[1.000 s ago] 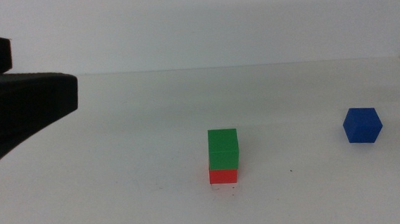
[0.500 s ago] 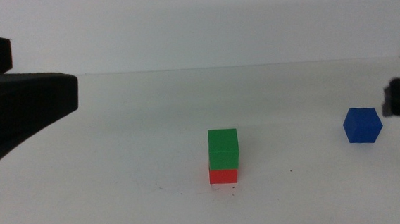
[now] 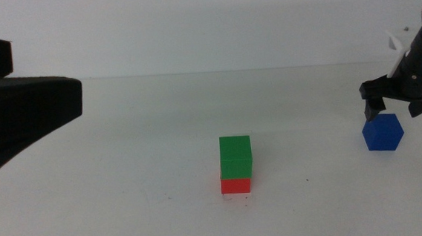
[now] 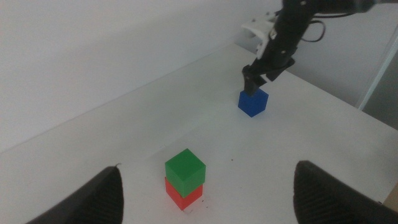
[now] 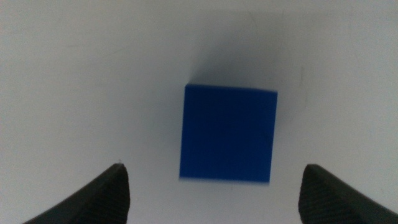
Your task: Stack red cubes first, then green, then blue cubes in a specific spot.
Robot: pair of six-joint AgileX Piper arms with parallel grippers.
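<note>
Jaws spread, right gripper [image 3: 393,109] pointing down | above blue cube [image 3: 382,132]

Left gripper [image 4: 205,193] shows just two dark jaw tips, sliced off by the lower edge in its wrist view. Same for the right gripper [image 5: 211,190]. Blue cube [image 5: 228,134] fills the centre, its lower edge smeared. Red cube [image 3: 236,184] sits mostly hidden under the green cube [image 3: 235,156].

All 3 views share the blue cube [image 3: 382,133], nearest from the right wrist.
</note>
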